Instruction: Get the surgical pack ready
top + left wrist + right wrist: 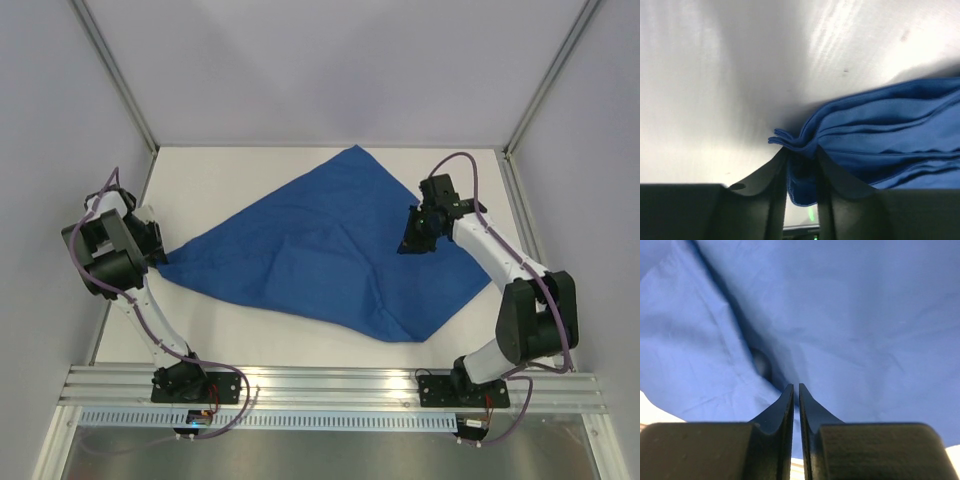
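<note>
The surgical pack shows only as a large royal-blue drape (320,250), spread in a rough diamond on the white table (250,165). My left gripper (158,258) is at the drape's left corner. In the left wrist view that bunched corner (801,172) fills the gap between the fingers, and the left gripper (802,152) is closing on it. My right gripper (413,243) is above the drape's right part. In the right wrist view it (796,386) is shut, and a raised fold (757,360) of the drape (865,315) runs up to its tips.
Pale walls with aluminium posts close in the table on three sides. An aluminium rail (330,385) carrying both arm bases runs along the near edge. Bare white table (715,75) lies left of the drape's corner and behind its far tip.
</note>
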### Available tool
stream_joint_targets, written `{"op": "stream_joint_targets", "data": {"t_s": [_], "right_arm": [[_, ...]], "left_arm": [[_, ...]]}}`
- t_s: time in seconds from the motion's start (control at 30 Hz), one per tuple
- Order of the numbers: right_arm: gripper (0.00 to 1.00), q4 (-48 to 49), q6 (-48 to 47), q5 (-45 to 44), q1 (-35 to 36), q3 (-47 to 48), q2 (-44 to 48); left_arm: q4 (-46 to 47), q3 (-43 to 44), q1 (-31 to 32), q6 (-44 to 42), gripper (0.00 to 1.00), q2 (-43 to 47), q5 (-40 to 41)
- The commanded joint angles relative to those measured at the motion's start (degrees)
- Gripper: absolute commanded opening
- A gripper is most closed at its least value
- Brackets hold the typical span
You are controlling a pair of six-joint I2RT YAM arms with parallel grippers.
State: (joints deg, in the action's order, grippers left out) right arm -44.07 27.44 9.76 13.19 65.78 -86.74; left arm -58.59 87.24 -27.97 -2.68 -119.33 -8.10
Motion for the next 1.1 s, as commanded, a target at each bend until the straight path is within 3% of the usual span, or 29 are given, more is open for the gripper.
{"op": "stream_joint_targets", "data": {"t_s": [0.0,0.1,0.37,0.57,0.7,1.07], "right_arm": [[0.10,1.4,-1.0,3.4,2.0,2.0,-1.9],[0.13,3.1,-0.5,5.4,3.3,1.0,-3.3],[0.17,6.8,-1.2,10.9,5.0,0.2,-7.8],[0.19,8.7,-2.6,13.4,6.1,0.7,-11.0],[0.20,9.2,-3.6,14.0,6.3,0.0,-12.0],[0.17,13.4,-2.2,14.4,6.4,-2.8,-12.8]], "left_arm": [[2.0,0.2,-0.1,-1.7,0.31,-0.5,-8.1],[1.7,-0.1,-0.1,-3.2,0.00,1.1,-10.3],[-1.3,-0.2,0.7,-6.8,0.00,11.6,-18.4],[-5.2,1.3,8.4,-9.9,0.00,20.0,-22.1],[-8.0,3.9,15.0,-10.0,0.00,23.4,-25.2],[-12.4,11.3,45.3,-13.5,0.00,24.3,-31.8]]}}
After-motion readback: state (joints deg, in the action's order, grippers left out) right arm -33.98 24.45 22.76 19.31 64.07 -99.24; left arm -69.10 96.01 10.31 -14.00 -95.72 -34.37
